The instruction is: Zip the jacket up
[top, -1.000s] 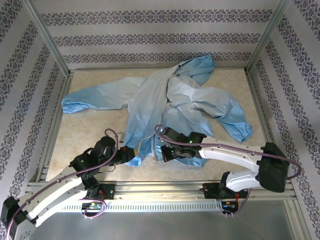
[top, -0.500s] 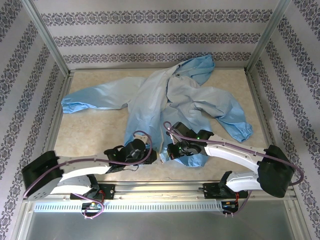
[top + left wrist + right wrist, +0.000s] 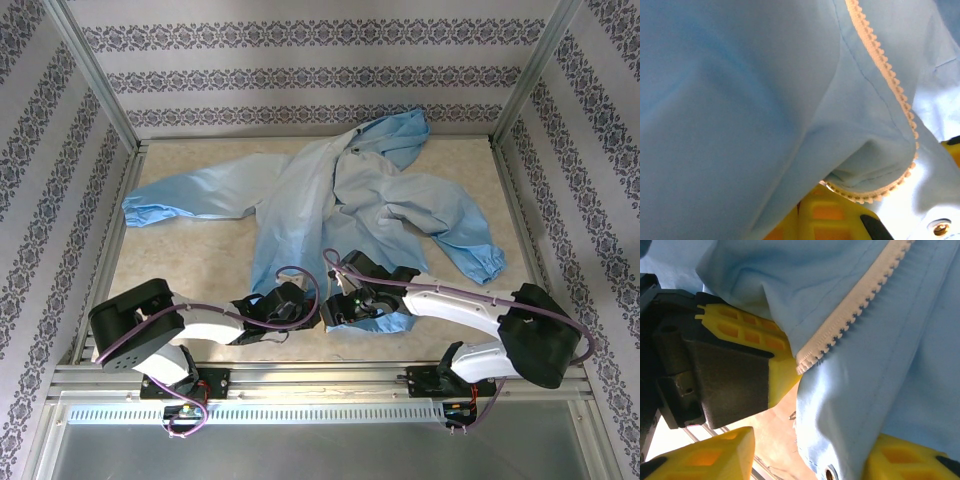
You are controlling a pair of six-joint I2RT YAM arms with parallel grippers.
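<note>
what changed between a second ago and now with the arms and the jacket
The left end effector, shut on the jacket at its near hem, swept rightward across the table edge until it sat right beside the right end effector. The right end effector hardly shifted, but it opened, with the hem hanging between its fingers. The rest of the jacket lies spread as before.

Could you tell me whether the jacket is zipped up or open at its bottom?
Open. The jacket shows bare zipper teeth along a loose edge, meshed with no other row.
</note>
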